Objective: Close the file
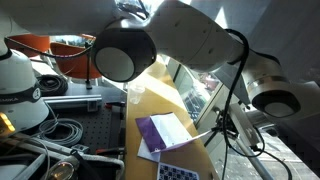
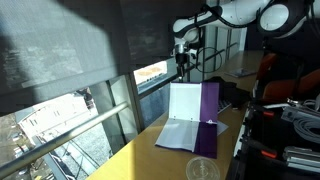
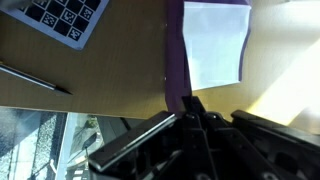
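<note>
The purple file (image 2: pixel 210 104) lies on the yellow table (image 2: pixel 150 158) with one cover flat and the other raised nearly upright, white sheets showing on both. It also shows in an exterior view (image 1: pixel 160 135). In the wrist view the raised cover (image 3: pixel 173 50) appears as a thin purple strip running into my fingers. My gripper (image 3: pixel 190 103) has its fingers together at the end of that strip and looks shut on the cover's edge. In an exterior view my gripper (image 2: pixel 182 72) hangs just above the raised cover's top corner.
A black-and-white checkered card (image 3: pixel 65 15) lies on the table beside the file, also seen in an exterior view (image 1: pixel 178 172). A dark pen (image 3: pixel 35 78) lies near it. A clear glass (image 2: pixel 200 168) stands at the table's near end. Windows and equipment border the table.
</note>
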Available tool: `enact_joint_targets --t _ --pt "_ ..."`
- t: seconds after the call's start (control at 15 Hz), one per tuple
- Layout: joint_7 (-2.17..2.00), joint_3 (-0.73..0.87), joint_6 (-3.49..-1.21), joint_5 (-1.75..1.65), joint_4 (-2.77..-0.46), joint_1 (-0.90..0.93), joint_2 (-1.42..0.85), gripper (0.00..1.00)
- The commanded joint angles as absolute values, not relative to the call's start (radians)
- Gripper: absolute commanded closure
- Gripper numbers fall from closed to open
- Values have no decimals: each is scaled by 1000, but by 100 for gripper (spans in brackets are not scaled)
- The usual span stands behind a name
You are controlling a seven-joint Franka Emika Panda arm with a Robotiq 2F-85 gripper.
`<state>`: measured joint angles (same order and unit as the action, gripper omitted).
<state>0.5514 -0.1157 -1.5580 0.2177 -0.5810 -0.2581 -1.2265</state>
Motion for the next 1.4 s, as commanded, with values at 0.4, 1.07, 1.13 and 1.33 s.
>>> enact_joint_targets --t 0.4,1.07,1.13,1.33 --pt "499 -76 -1446 101 -579 -156 -1117 100" --pt "530 14 -1456 -14 -578 -162 -1100 100" --pt "532 17 -1462 -15 -580 -160 -1100 100" --pt "534 21 -1492 -24 -577 -140 -1108 100"
